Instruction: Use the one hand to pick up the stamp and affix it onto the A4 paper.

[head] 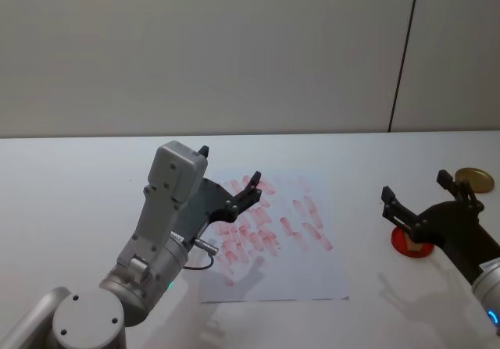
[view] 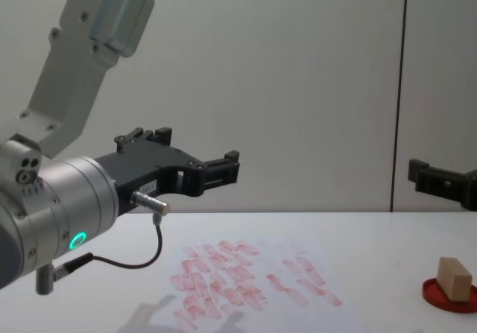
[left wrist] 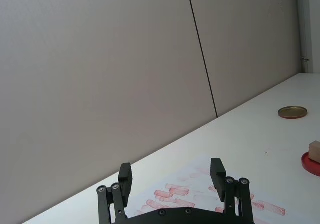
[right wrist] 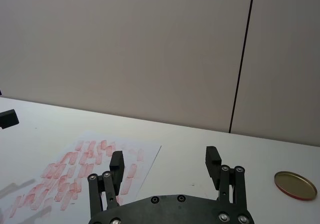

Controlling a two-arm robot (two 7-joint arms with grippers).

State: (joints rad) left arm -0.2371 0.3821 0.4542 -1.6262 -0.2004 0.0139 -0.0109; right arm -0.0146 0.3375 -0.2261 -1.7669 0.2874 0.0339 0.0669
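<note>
The stamp (view: 455, 278) sits on the red pad (head: 405, 243) off the right edge of the paper (head: 312, 275), below the wide-open right gripper (head: 416, 186), plainly the nearer arm, while the left gripper (head: 229, 164), equally wide, hangs over the paper.

Bright, diffuse light from above on the white worktop (head: 70, 177). Soft grey shadows of the left tool (head: 229, 164) fall across the A4 paper (head: 328, 275) near its front edge. A green indicator lamp (view: 77, 239) glows on the left arm (view: 52, 199).
</note>
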